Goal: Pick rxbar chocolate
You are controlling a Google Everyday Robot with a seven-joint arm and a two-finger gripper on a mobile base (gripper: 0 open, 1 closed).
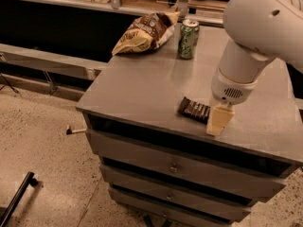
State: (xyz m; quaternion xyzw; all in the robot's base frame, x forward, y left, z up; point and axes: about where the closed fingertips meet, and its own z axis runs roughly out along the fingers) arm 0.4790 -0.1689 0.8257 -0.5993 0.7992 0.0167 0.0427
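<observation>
The rxbar chocolate [193, 109], a small flat bar in a dark wrapper with pale lettering, lies flat near the front edge of the grey cabinet top [142, 86]. My gripper [219, 120] hangs down from the white arm [258, 30]. It sits low over the top at the bar's right end, which it touches or partly covers. The bar's right end is hidden behind the gripper.
A brown-and-yellow chip bag [144, 32] and a green soda can [188, 39] stand at the back of the top. Drawers [175, 167] are below the front edge. A dark counter and shelf run behind. The speckled floor lies to the left.
</observation>
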